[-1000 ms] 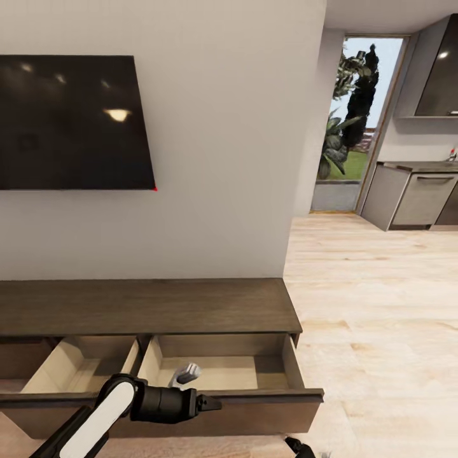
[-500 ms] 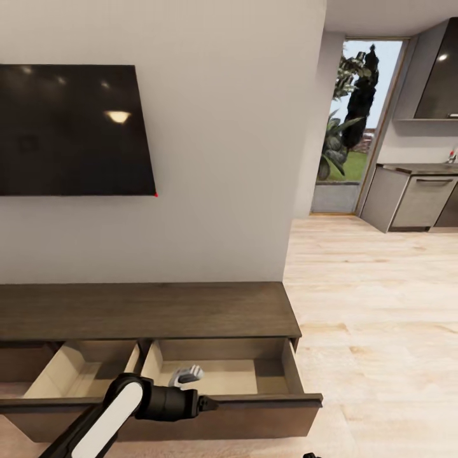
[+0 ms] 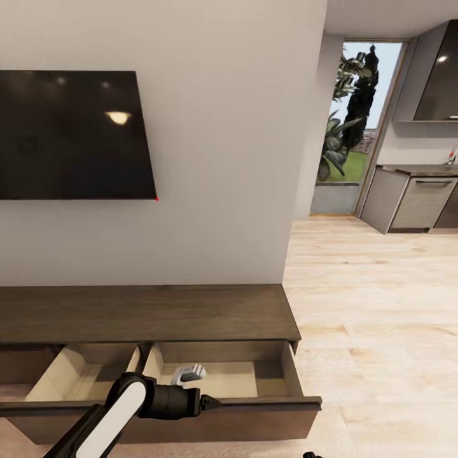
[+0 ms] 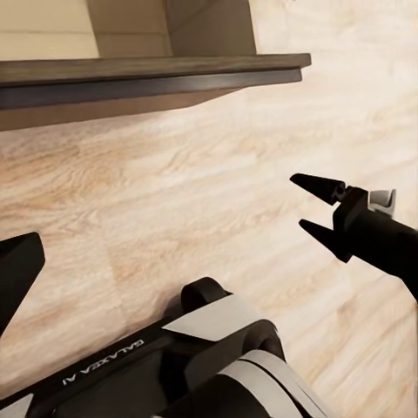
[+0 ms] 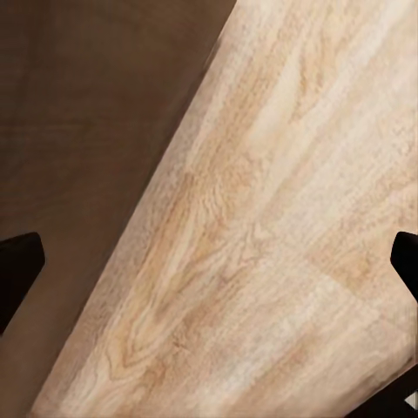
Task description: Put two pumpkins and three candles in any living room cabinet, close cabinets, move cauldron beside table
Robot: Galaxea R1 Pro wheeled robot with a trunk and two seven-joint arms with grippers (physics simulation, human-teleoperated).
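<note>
Dark wood-grain cabinet (image 3: pixel 146 312); pale beige drawers open.

Even, bright daylight; ceiling lamp glares on television (image 3: pixel 76 135).

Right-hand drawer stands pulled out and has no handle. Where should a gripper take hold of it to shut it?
Grip the top edge of the drawer front, coming from above with one finger inside the drawer and one on the outer face. The front is a flat, handle-less panel, so that exposed upper lip is probably its only graspable part.
</note>
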